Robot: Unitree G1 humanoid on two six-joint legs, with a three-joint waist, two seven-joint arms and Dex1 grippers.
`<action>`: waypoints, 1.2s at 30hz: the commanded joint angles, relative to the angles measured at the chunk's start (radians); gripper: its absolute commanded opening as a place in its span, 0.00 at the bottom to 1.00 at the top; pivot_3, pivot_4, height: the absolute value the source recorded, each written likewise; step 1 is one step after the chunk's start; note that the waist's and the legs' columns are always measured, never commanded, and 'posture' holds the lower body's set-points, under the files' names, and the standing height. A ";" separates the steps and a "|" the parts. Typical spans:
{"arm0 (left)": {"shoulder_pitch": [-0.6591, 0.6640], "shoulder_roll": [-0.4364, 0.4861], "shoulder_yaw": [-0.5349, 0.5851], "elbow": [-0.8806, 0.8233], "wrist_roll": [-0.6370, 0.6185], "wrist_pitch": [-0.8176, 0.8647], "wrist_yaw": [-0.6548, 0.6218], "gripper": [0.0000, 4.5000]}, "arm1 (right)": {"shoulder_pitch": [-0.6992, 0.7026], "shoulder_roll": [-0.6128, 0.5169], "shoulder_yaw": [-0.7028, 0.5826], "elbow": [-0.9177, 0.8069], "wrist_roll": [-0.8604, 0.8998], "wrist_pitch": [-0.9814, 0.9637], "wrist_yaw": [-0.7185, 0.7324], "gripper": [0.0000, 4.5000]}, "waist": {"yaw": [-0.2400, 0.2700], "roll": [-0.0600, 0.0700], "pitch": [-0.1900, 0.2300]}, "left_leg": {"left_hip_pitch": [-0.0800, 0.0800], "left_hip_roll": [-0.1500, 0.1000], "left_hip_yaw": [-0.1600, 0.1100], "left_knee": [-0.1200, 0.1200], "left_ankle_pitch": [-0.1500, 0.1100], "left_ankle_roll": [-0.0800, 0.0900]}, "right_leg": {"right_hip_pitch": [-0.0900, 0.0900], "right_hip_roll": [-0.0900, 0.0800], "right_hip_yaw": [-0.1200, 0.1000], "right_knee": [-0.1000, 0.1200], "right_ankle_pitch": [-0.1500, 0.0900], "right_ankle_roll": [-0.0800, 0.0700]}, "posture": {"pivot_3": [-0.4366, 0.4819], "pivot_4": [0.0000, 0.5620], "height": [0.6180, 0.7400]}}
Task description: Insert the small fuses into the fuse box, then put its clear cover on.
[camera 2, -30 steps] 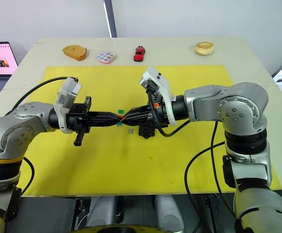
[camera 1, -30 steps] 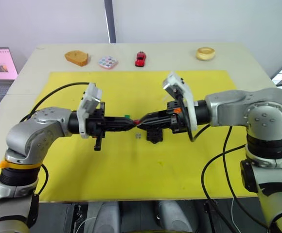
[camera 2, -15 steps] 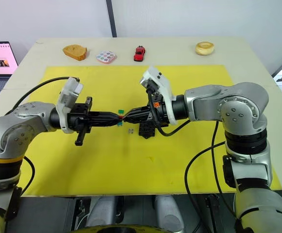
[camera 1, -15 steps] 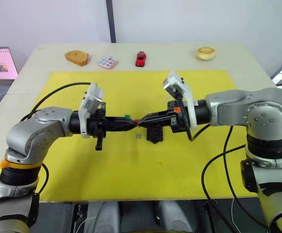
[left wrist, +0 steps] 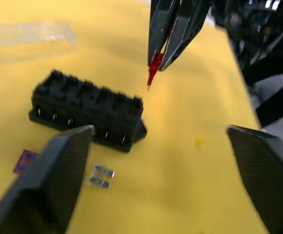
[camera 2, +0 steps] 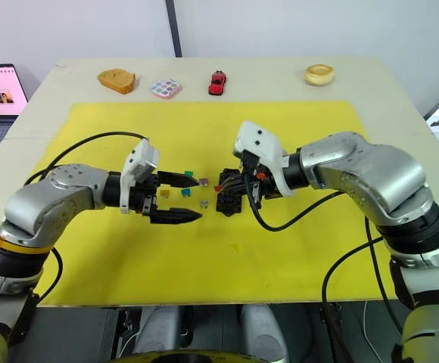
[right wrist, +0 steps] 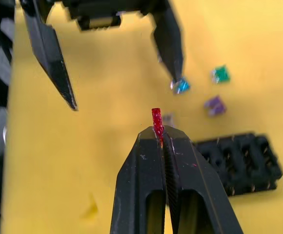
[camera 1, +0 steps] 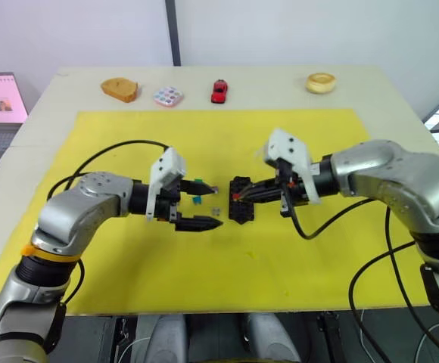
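**Now: red fuse pinched above the box end**

Right gripper (right wrist: pixel 162 134) is clenched on the red fuse (right wrist: pixel 156 120), which sticks out past its fingertips. From the head views it hangs just over the left end of the fuse box (camera 2: pixel 228 200), a black slotted block lying on the yellow mat (camera 2: pixel 295 249). Left wrist view shows the fuse's tip close to the box's end slot but apart from it.

Left gripper (camera 2: pixel 188 198) is spread wide with nothing between its fingers, to the left of the box. Loose fuses lie on the mat between it and the box: a green one (camera 2: pixel 191 175), a teal one (camera 2: pixel 185 192), a purple one (camera 2: pixel 203 182), a yellow-brown one (camera 2: pixel 163 193) and a small grey one (camera 2: pixel 203 203).

Clear cover (left wrist: pixel 29 39) lies flat on the mat beyond the box, near it but not touching.

Along the table's far edge sit a bread slice (camera 2: pixel 116 79), a multicoloured tile (camera 2: pixel 165 89), a red toy car (camera 2: pixel 217 82) and a doughnut (camera 2: pixel 319 74).
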 commanded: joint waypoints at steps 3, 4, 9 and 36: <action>-0.027 -0.049 -0.037 0.059 0.094 -0.124 -0.016 0.99 | 0.043 -0.009 0.018 -0.010 -0.106 -0.112 0.048 0.00 | 0.004 0.000 0.000 | 0.000 0.000 0.000 0.001 0.000 0.000 | 0.000 0.000 0.000 0.000 0.000 0.000 | 0.48 0.27 1.00; -0.029 -0.055 -0.043 0.072 0.114 -0.152 -0.022 0.99 | 0.054 -0.007 0.018 -0.014 -0.115 -0.117 0.052 0.00 | 0.004 0.000 0.000 | -0.001 0.000 0.000 0.001 0.000 0.000 | 0.000 0.000 0.000 0.000 0.000 0.000 | 0.48 0.27 1.00; -0.037 -0.090 -0.055 0.126 0.172 -0.239 -0.047 0.99 | 0.081 0.006 0.008 -0.017 -0.146 -0.130 0.060 0.00 | 0.003 0.000 0.000 | -0.001 0.000 0.000 0.001 0.000 0.000 | 0.000 0.000 0.000 0.000 0.000 0.000 | 0.48 0.27 1.00; -0.020 -0.126 -0.051 0.126 0.205 -0.274 -0.084 0.99 | 0.132 0.041 0.004 0.027 -0.258 -0.167 0.072 0.00 | 0.003 0.000 0.000 | -0.001 0.000 -0.001 0.002 0.000 0.000 | 0.000 0.000 0.000 0.002 0.000 0.000 | 0.48 0.27 1.00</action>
